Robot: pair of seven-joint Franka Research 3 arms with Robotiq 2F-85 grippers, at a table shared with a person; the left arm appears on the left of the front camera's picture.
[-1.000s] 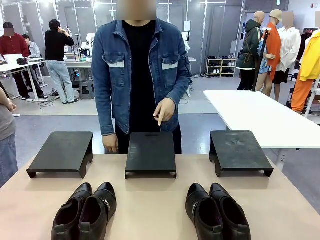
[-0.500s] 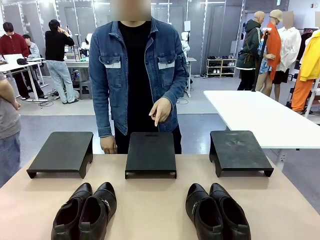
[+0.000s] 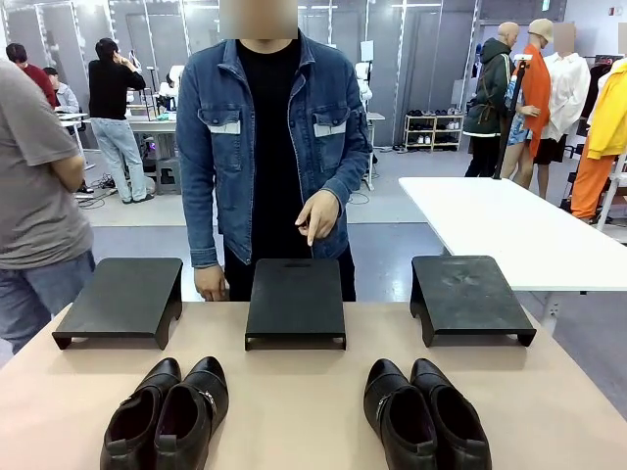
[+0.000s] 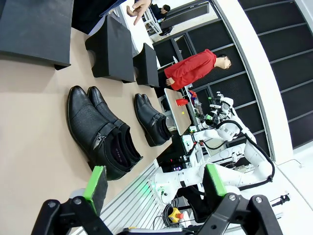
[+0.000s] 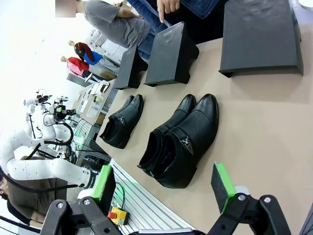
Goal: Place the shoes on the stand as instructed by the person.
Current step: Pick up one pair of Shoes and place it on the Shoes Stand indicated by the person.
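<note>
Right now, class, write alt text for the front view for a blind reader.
A person in a denim jacket points one hand down toward the middle stand of three black ones on a beige table. Nearer the camera lie a left pair and a right pair of black shoes.

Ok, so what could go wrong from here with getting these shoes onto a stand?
The person's hand points toward the middle stand, but the left stand and right stand sit close by; a misread could send shoes to the wrong one.
Nothing shows which pair is meant, the left pair or the right pair.
The shoes in each pair lie touching, so the left pincer closing on one may shove its mate.
</note>
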